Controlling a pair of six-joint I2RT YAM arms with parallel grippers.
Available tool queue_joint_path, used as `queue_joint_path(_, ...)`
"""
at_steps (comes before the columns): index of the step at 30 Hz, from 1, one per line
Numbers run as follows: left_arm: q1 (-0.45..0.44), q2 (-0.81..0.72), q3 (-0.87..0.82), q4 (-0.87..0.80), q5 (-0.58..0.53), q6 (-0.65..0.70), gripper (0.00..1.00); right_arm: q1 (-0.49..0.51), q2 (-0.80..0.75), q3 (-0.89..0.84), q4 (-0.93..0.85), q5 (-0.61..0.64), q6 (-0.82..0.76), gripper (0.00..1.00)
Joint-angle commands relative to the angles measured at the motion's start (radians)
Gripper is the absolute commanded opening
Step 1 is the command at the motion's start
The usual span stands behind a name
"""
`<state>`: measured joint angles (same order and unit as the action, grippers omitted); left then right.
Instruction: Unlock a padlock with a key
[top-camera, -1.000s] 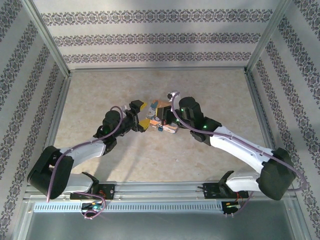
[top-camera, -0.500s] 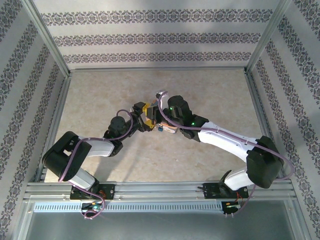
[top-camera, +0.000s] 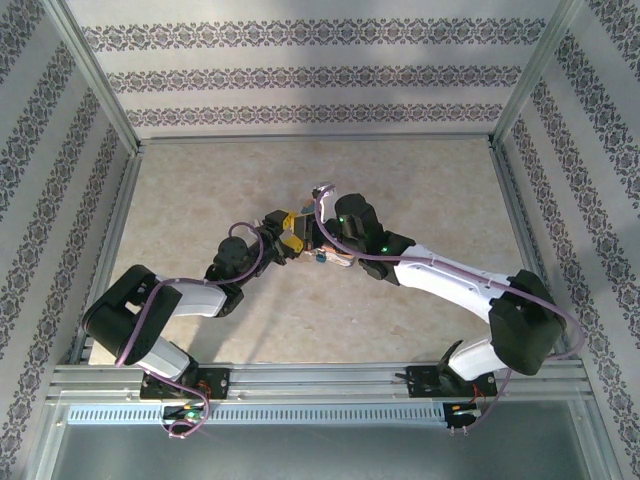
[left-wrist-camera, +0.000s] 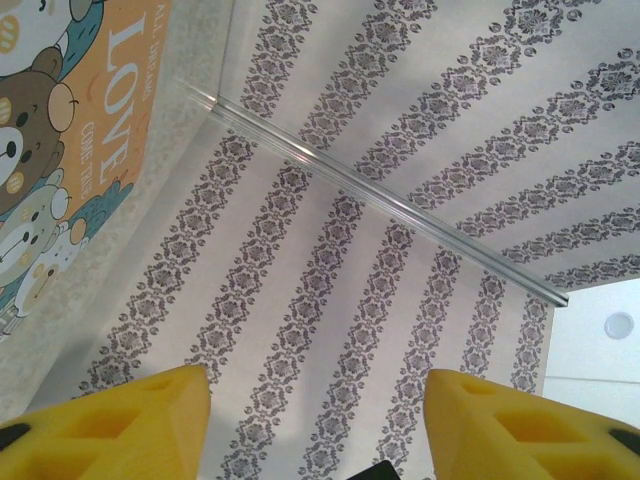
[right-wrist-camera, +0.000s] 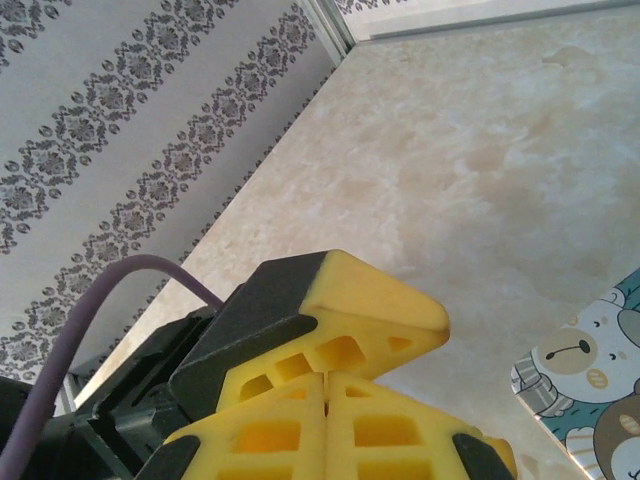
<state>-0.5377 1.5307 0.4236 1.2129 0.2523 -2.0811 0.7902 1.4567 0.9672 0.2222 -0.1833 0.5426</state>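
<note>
Top view: beige marbled tabletop (top-camera: 200, 190) boxed in by floral-striped walls (top-camera: 300, 75); left gripper (top-camera: 293, 230) parted, empty, close beside right gripper (top-camera: 320, 243); tiny blue padlock (top-camera: 318, 258) just beside the right gripper, by orange tin (top-camera: 340, 259). Left wrist: yellow fingers (left-wrist-camera: 140, 420) spread, tin up-left, wallpaper beyond. Right wrist: own fingers (right-wrist-camera: 400, 430) pressed shut, tin lower-right, another yellow finger (right-wrist-camera: 350, 300) crowding close.

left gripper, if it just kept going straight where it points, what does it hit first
Ahead of the left gripper, probably the right gripper; the orange LOVE tin sits off to one side. Depth is unclear.
</note>
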Motion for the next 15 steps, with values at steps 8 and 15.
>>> queue_joint_path(8, -0.016, -0.002, -0.012, 0.085, -0.032, -0.105, 0.42, 0.009, 0.002, -0.032, 0.025, 0.03, 0.001, 0.0)
queue_joint_path(15, -0.016, 0.014, -0.013, 0.102, -0.034, -0.102, 0.26, 0.007, -0.02, -0.041, 0.019, 0.048, -0.002, 0.0)
